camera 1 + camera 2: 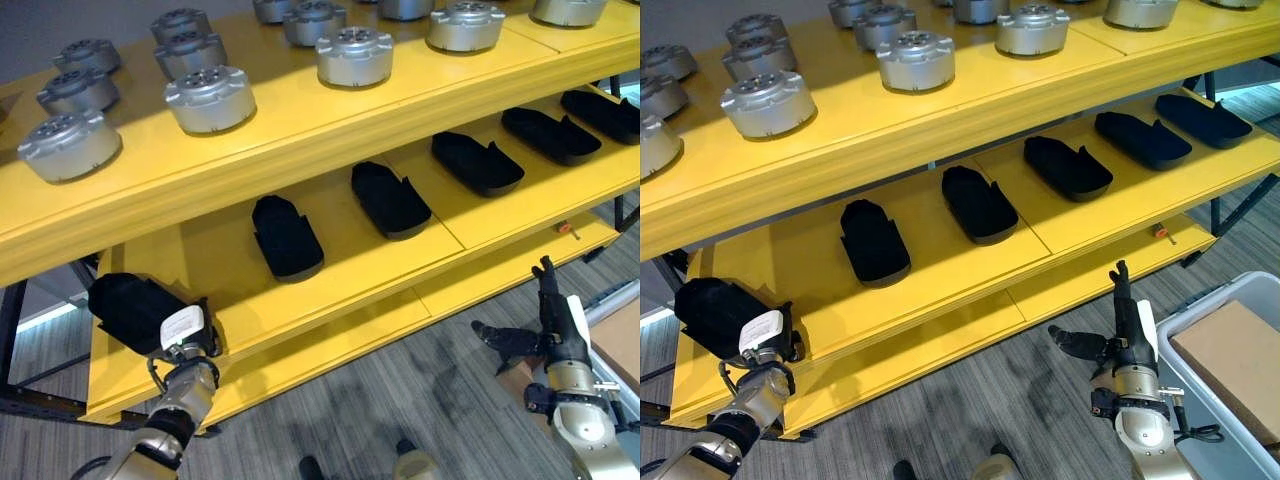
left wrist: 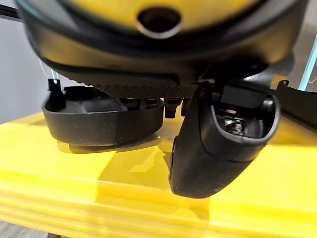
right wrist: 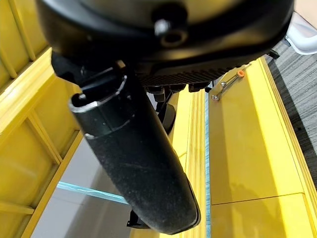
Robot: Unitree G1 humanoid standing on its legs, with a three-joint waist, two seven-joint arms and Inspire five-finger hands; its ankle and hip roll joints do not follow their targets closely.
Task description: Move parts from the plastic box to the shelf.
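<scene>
A black moulded part (image 1: 130, 308) rests at the left end of the yellow shelf's middle level (image 1: 230, 290). My left hand (image 1: 185, 345) is right against its near side. In the left wrist view the part (image 2: 99, 119) sits flat on the shelf, and the thumb (image 2: 218, 144) hangs beside it without touching. My right hand (image 1: 1128, 345) is open and empty above the floor in front of the shelf, fingers pointing forward. The plastic box (image 1: 1215, 300) stands at the lower right with a brown slab (image 1: 1235, 360) inside.
Several more black parts (image 1: 388, 198) lie in a row along the middle level. Silver round parts (image 1: 355, 55) stand on the top level. A small orange-tipped tool (image 1: 567, 229) lies on the lowest level. Grey floor stretches between my hands.
</scene>
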